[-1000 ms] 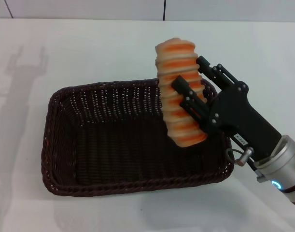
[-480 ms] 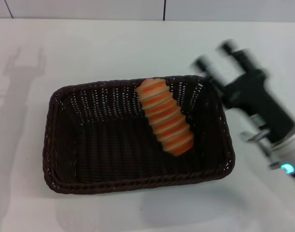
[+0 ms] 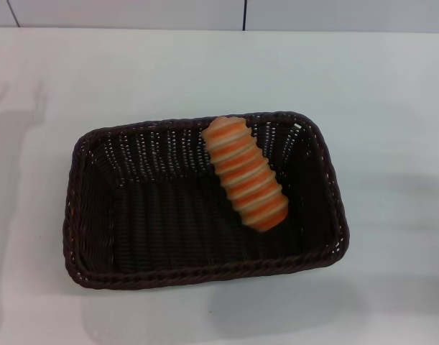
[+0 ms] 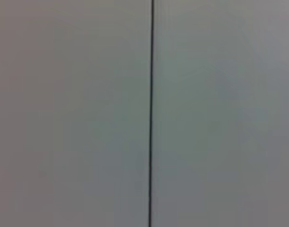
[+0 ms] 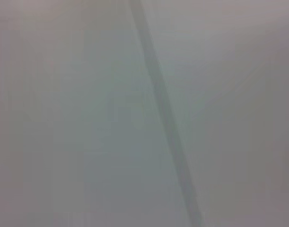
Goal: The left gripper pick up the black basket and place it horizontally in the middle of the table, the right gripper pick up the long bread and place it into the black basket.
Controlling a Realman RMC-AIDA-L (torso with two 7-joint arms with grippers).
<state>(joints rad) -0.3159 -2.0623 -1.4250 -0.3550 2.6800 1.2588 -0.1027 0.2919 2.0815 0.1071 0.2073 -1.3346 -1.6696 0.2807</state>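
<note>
The basket (image 3: 205,201) sits lengthwise across the middle of the white worktop (image 3: 391,108). The bread (image 3: 245,172) lies inside it, slanted, one end propped on the far wall. Neither pincer is in sight, so I cannot tell their state.

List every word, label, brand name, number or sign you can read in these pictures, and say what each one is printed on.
None: no readable text shows in any view.
The long bread carries only orange and cream stripes.
The black basket is plain weave, with no tag showing.
The table is bare white, unmarked.
Both wrist views show only blank grey panels with a dark seam; neither claw is in view.
</note>
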